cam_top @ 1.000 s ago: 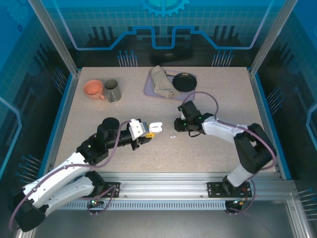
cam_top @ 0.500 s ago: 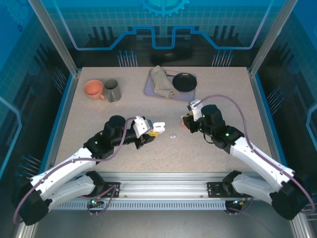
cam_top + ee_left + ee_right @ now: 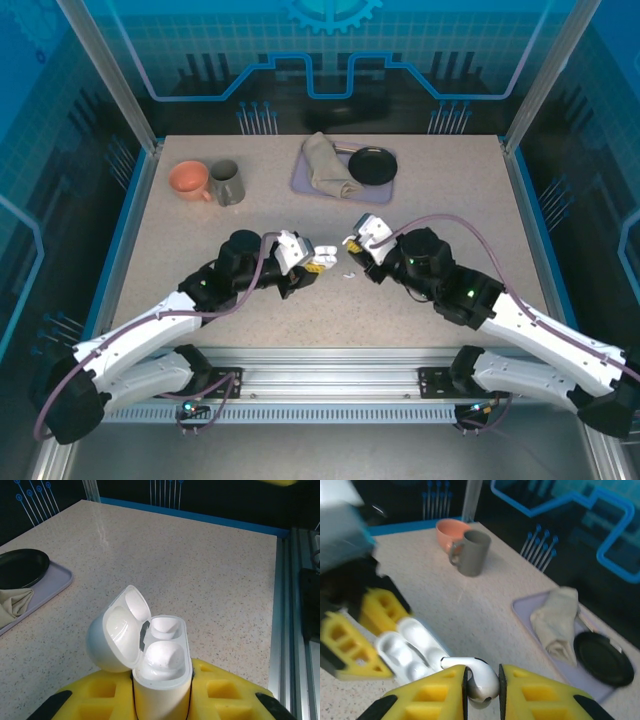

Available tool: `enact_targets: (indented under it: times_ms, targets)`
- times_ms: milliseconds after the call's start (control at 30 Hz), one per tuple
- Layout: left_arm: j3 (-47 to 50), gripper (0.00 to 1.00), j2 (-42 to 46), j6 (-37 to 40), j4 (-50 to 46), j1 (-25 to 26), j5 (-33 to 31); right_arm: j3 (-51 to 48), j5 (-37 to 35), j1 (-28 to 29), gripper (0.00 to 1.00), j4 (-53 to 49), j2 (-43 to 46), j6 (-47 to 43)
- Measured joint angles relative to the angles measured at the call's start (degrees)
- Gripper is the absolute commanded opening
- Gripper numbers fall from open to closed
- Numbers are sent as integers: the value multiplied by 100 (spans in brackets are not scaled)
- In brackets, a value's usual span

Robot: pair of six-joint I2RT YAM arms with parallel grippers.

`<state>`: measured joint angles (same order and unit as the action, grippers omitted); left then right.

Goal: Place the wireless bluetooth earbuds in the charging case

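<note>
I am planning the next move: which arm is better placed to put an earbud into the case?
Right. The right claw pinches a white earbud close to the open case, which the left claw holds.

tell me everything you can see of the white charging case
The white charging case is glossy plastic, small and rounded, upright with its hinged lid swung open to one side. Two moulded wells show in the body. Its lower part is clamped between the yellow fingers of the left tool, the speckled table beyond it.
</note>
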<state>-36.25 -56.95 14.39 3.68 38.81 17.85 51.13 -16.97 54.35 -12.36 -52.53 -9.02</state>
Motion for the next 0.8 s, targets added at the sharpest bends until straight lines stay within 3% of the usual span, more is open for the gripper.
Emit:
enact_targets:
  times_ms: [333, 800]
  targets:
    - [0, 0, 0, -79, 245, 0, 68, 74, -531, 763, 23, 111, -144, -551]
    - [0, 0, 0, -98, 308, 0, 149, 74, -647, 828, 24, 396, -664, -1128]
